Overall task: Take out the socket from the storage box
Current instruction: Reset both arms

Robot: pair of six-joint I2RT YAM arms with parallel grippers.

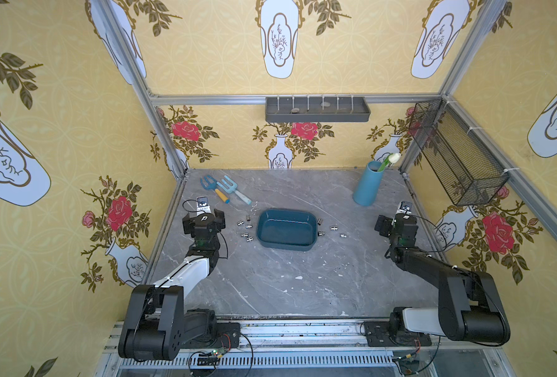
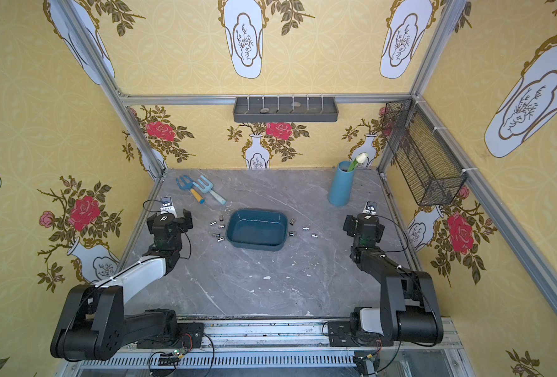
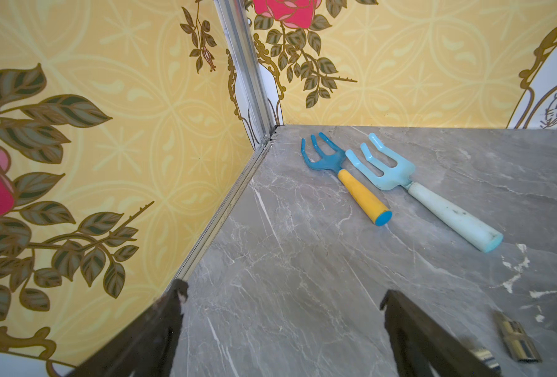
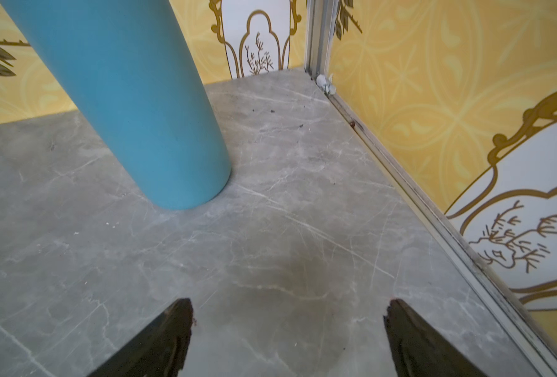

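The left gripper [image 3: 280,295] and right gripper [image 4: 288,306] are spread wide, empty. Loose sockets [image 1: 240,224] beside the storage box [image 1: 287,211] risk being swept aside.

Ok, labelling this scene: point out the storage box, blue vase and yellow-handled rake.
storage box [image 1: 287,230]: in a top view, bare floor.
blue vase [image 1: 367,186]: in a top view, side wall.
yellow-handled rake [image 3: 363,196]: left wrist view, handle.

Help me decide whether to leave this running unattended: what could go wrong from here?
Round sockets lie loose beside the left gripper; a sideways sweep could scatter them.
The tall blue vase stands close to the open right gripper; a forward move might tip it.
The storage box looks empty, so a grasp inside would find nothing.
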